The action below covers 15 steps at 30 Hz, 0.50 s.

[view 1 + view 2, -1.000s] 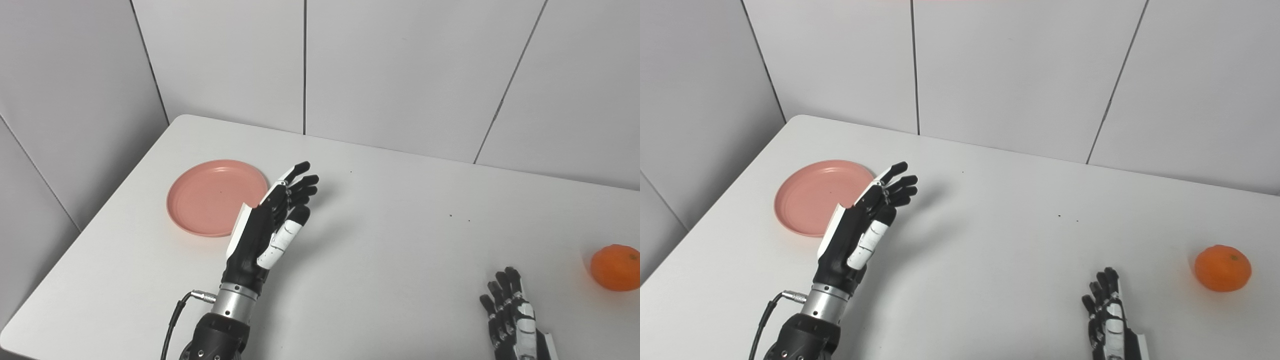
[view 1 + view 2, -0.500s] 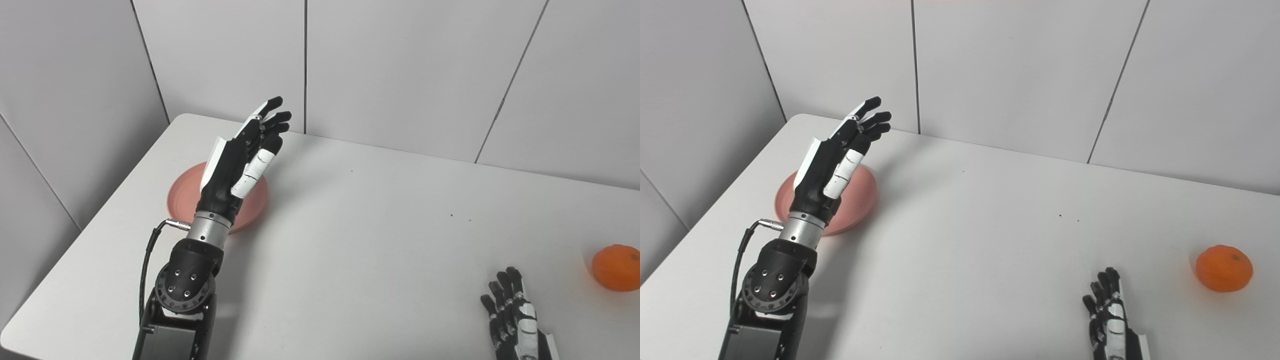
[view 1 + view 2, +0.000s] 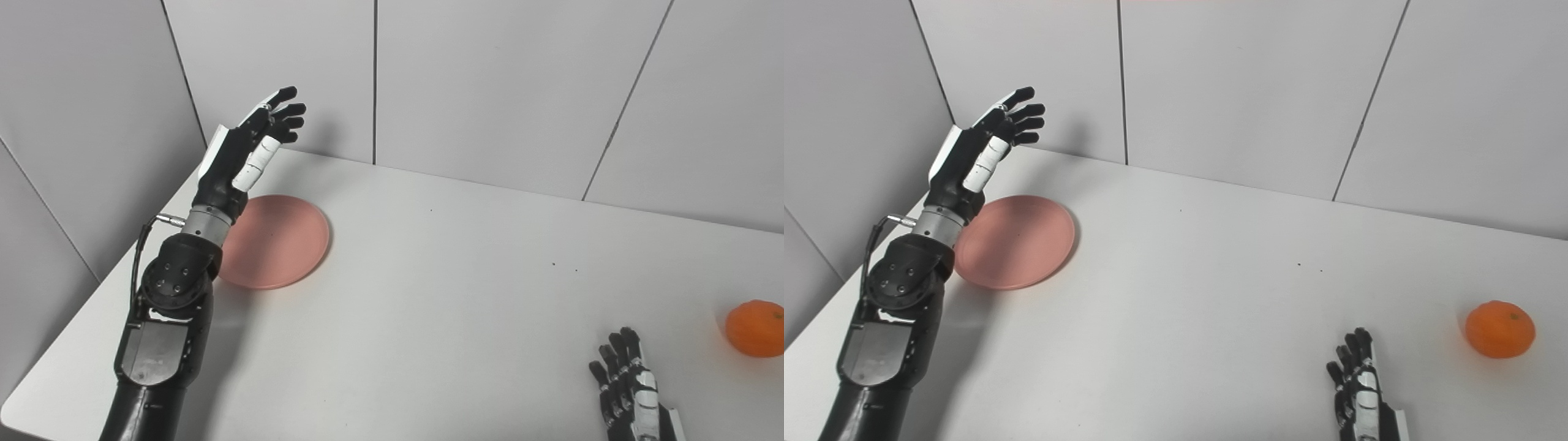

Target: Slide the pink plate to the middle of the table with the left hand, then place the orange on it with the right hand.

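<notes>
The pink plate (image 3: 278,245) lies flat on the white table (image 3: 429,294) at its far left. My left hand (image 3: 248,147) is open and raised above the table's far left corner, behind and left of the plate, not touching it; its forearm hides the plate's left rim. The orange (image 3: 754,327) sits at the table's right edge. My right hand (image 3: 631,389) is open and empty, resting low near the front edge, left of the orange. The right eye view shows the same plate (image 3: 1020,239), orange (image 3: 1499,329) and hands (image 3: 980,144) (image 3: 1360,383).
Grey wall panels (image 3: 490,92) stand close behind the table's far edge, and a side panel (image 3: 73,153) runs along its left edge. A few tiny dark specks (image 3: 554,264) lie on the tabletop.
My left hand has risen and swung left and away, from the plate's right side across it to above the far left corner. The plate, orange and right hand have stayed put.
</notes>
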Available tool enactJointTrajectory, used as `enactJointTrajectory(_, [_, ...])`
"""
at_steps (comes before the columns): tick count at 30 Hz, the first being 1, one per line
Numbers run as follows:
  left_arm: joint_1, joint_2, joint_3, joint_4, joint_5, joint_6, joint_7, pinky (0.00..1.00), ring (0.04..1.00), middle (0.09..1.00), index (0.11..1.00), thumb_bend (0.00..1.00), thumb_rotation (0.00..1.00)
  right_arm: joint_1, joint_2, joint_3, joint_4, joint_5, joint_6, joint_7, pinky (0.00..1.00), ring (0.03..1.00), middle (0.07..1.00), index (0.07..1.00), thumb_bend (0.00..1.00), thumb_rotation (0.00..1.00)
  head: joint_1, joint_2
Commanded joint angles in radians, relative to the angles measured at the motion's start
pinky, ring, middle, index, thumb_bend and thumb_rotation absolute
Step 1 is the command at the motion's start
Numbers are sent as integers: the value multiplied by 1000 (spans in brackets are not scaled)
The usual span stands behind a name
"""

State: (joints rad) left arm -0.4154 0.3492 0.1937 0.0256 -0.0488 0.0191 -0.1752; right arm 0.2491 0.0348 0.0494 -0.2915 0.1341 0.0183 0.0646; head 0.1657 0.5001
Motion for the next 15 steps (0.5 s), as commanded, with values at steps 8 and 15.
enactJointTrajectory(8, [-110,92,82,189,-134,-113,-34,815,825,837,851,942,870,163,-2,17,-17,-4,17,2,1000,1000,1000,1000,727,1000,2,0])
enactJointTrajectory(15, [-133,140,121,338,-196,-165,-79,824,843,874,886,917,846,160,-2,16,-15,-4,14,2,1000,1000,1000,1000,719,1000,3,0])
